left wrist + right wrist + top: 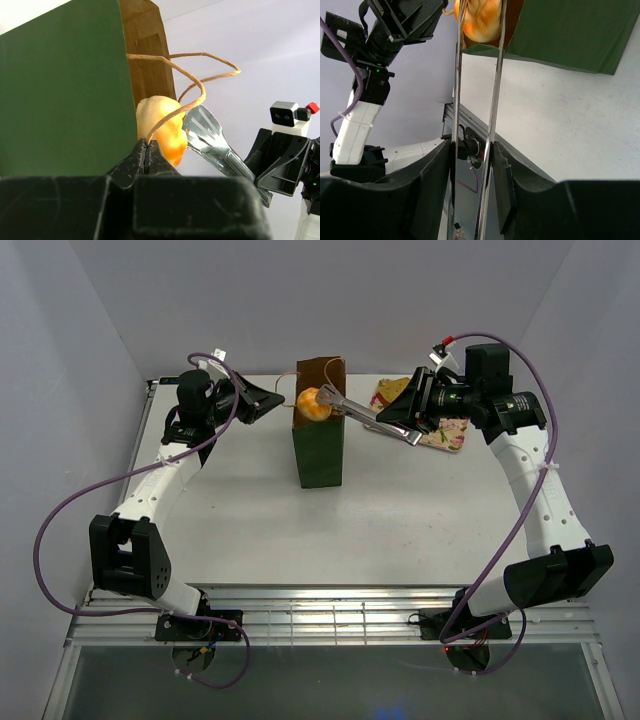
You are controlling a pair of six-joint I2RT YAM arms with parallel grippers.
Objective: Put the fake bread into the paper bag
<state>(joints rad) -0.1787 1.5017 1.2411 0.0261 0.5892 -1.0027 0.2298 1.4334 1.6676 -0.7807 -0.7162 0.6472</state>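
The white worktop (250,510) carries a tall dark green paper bag (320,455) with a brown kraft inside. It stands upright near the middle of the far edge, its mouth open upward. A flat floral-patterned tray (452,430) lies towards the far right corner, partly hidden under the right arm.

Long metal tongs (495,90) reach from over the tray side to the bag's mouth. The right jaws are closed around the tongs' two arms, one pad against each, standing only as far apart as the tongs keep them. Between the slotted tong tips sits a golden-brown roundish bun of fake bread (312,404), right at the bag's mouth on its left side and level with the rim. Another bread piece lies on the tray.

A thin tan loop handle (170,65) arches from the bag's rim. The left jaws are pressed fully together, pinching that handle just beside the bun.
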